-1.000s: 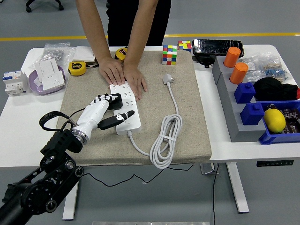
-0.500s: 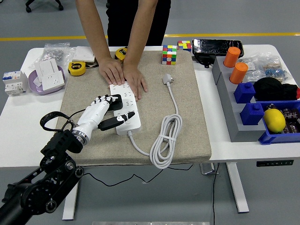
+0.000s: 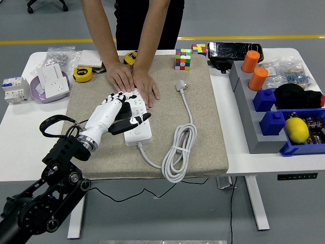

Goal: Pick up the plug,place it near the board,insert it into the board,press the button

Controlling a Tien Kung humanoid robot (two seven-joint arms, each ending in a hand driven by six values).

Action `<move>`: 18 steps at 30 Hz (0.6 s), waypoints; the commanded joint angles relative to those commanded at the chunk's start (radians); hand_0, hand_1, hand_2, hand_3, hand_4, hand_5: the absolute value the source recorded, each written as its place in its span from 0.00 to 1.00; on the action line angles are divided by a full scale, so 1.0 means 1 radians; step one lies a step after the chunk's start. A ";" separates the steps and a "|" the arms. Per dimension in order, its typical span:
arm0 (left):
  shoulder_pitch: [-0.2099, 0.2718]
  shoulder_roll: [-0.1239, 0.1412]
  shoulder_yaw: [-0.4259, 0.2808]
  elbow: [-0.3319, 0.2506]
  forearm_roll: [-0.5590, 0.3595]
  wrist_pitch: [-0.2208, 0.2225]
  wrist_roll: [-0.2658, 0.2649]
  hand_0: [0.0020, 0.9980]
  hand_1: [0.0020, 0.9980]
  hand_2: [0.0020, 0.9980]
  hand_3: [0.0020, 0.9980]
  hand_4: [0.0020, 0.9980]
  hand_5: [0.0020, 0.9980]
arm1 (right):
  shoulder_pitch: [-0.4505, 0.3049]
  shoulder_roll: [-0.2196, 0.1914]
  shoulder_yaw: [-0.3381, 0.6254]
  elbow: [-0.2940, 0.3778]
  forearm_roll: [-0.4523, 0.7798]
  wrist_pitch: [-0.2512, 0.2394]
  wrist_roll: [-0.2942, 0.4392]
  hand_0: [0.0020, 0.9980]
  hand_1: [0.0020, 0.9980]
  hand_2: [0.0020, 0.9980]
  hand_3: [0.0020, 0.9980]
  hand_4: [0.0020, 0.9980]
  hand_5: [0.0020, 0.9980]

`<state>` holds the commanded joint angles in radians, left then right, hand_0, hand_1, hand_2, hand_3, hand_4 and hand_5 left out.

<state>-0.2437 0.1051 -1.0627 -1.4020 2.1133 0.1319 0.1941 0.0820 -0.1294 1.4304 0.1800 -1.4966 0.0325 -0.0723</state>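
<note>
A white power strip (image 3: 139, 133) lies on the beige mat (image 3: 203, 122), its white cable (image 3: 176, 152) coiled to the right and ending in a white plug (image 3: 181, 86). My left hand (image 3: 122, 113) lies over the middle of the strip, fingers curled over a black plug (image 3: 123, 116) that sits on the strip and is mostly hidden under the palm. The thumb points right across the strip. A person at the far side presses both hands (image 3: 134, 84) flat on the strip's far end.
Two Rubik's cubes (image 3: 183, 59) sit at the mat's far edge. Yellow tape measures (image 3: 83, 74) and a purple bowl with a wall socket (image 3: 51, 84) are at far left. Grey trays with orange cups (image 3: 258, 79), blue blocks and a lemon (image 3: 297, 130) line the right.
My left hand has moved forward and up along the strip, now covering the black plug that showed beyond its fingertips before. The person's hands have stayed put.
</note>
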 joint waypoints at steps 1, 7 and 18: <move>0.003 0.003 0.001 -0.019 0.007 -0.003 0.010 0.87 0.85 0.82 0.88 1.00 0.90 | 0.001 0.000 0.000 0.000 0.001 0.000 0.000 0.83 0.76 0.75 0.79 1.00 0.84; 0.027 0.021 -0.011 -0.138 0.037 -0.054 0.084 0.56 0.61 0.63 0.90 0.96 0.68 | 0.002 -0.001 0.000 0.000 0.002 -0.001 0.000 0.83 0.76 0.75 0.79 1.00 0.84; 0.042 0.036 -0.022 -0.249 0.036 -0.277 0.236 0.20 0.08 0.16 0.78 0.73 0.31 | 0.000 -0.002 -0.005 0.000 0.004 -0.001 0.001 0.83 0.76 0.76 0.79 1.00 0.84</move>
<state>-0.2014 0.1412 -1.0851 -1.6513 2.1495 -0.1454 0.4299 0.0815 -0.1313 1.4254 0.1800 -1.4930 0.0319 -0.0717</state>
